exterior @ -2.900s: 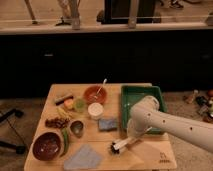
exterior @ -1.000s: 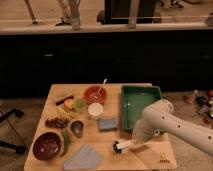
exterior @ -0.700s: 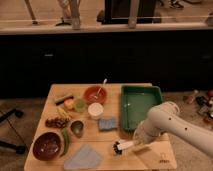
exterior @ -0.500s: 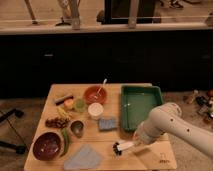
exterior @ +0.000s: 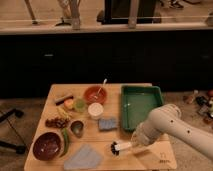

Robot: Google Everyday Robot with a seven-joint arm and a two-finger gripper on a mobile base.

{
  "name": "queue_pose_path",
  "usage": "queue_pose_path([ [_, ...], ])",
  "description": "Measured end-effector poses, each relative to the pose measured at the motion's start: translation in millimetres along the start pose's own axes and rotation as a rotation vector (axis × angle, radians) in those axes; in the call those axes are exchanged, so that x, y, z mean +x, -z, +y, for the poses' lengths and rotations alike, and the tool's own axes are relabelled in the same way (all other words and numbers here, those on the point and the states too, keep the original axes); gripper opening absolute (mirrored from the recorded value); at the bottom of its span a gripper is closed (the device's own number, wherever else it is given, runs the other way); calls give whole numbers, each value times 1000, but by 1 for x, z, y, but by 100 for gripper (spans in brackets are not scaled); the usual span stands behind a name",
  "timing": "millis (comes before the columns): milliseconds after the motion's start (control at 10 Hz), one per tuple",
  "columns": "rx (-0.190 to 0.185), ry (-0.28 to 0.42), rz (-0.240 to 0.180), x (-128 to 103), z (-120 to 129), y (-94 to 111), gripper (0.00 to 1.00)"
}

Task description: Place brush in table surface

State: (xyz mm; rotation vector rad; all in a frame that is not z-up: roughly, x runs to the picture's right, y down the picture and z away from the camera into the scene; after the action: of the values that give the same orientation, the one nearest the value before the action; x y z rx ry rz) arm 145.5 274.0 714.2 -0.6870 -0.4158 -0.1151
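Note:
The brush (exterior: 120,147) lies low over the front of the table surface (exterior: 107,137). Its black bristle head points left and its white handle runs right. My gripper (exterior: 138,142) is at the handle's right end, at the tip of the white arm that comes in from the lower right. The arm covers the gripper, so its grip on the handle is hidden. I cannot tell whether the brush rests on the wood or hangs just above it.
A green tray (exterior: 142,105) stands at the back right, just beyond the arm. An orange bowl with a spoon (exterior: 95,93), a white cup (exterior: 95,110), a blue sponge (exterior: 107,123), a dark red bowl (exterior: 47,145) and a grey-blue cloth (exterior: 83,157) lie to the left.
The arm has shifted a little toward the right front corner. The brush has stayed near the front of the table.

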Motion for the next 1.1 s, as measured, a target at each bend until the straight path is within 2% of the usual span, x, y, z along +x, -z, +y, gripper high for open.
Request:
queue_pose_path([
  [200,17,-27,-52,2,-1,-8,3],
  [700,63,-24,-194,1,-1,-14,3],
  [800,67,-23,-224,1,-1,-14,3],
  [1000,67,-31,-318,4,0,-15,3],
  [1100,60,-34,-328,3,0,-16,3],
])
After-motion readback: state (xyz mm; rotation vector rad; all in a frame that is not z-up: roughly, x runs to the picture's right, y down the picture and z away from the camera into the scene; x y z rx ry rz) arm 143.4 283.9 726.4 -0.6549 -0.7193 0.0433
